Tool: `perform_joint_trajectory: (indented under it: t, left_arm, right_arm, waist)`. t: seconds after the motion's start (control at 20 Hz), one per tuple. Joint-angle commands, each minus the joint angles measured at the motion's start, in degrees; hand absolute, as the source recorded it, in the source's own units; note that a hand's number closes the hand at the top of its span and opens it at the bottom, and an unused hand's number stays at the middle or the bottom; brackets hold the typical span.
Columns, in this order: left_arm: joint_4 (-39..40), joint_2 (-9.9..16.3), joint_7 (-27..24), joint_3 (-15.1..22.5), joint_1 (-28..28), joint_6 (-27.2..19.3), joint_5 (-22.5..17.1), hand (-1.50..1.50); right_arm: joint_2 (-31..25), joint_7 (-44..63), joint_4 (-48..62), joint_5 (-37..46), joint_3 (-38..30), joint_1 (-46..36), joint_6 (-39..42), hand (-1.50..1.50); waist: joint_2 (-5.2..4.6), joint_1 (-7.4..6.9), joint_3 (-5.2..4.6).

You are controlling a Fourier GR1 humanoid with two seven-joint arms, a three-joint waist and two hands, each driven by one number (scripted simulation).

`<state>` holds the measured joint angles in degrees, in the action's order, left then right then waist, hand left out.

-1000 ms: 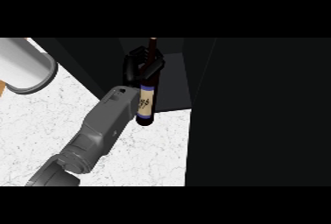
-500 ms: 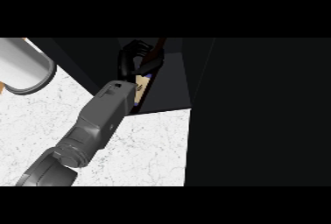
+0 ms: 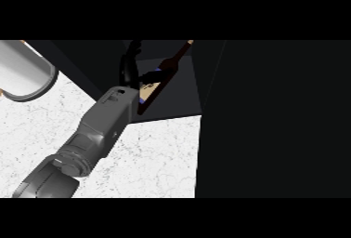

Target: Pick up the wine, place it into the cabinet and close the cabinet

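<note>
1. the black left hand (image 3: 130, 69) reaches up into the dark opening at the top of the view, its fingers opened away from the dark glass wine bottle (image 3: 156, 88), so it is no longer holding the bottle.
2. the grey left forearm (image 3: 96, 130) runs from the lower left corner diagonally up to that hand, crossing the white speckled stone counter (image 3: 158, 158).
3. the wine bottle is tilted, its neck pointing up and to the right and its base down and to the left, with a pale label with a blue band partly showing beside the hand.
4. the bottle sits within the mouth of the dark grey cabinet (image 3: 175, 104); its lower part is over the cabinet's floor panel, though whether it rests on it cannot be told.
5. a broad black panel (image 3: 274, 121), seemingly the cabinet's door or side, fills the right part of the view, standing just right of the bottle.
6. a shiny grey metal cylinder (image 3: 24, 69) lies at the upper left edge, well apart from the hand.
7. the right hand shows nowhere in the view.
</note>
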<state>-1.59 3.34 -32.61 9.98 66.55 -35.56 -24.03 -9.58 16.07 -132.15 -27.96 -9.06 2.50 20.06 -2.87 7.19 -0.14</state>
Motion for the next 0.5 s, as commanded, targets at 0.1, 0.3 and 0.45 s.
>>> perform_joint_trajectory:
  t: [0.1, 0.3, 0.45]
  left_arm:
    - [0.23, 0.29, -1.51, -0.48, -1.26, -0.58, -0.19, -1.50]
    - [-0.72, 1.78, -2.59, -0.87, -0.84, 0.95, -0.42, -1.50]
    - [-1.30, -0.10, -4.77, -0.87, -1.72, 1.45, -0.24, -1.50]
  right_arm:
    - [0.01, -0.71, 0.58, 0.08, -0.12, 0.41, 0.87, -1.50]
    - [-0.26, -1.57, 0.87, -0.43, -1.18, 2.12, 2.16, -1.50]
    - [0.40, -0.18, -0.32, 0.15, 0.39, 1.33, 0.72, -1.50]
  waist:
    - [-0.26, -0.12, 0.00]
    - [-0.14, 0.11, 0.04]
    - [0.20, -0.77, -0.03]
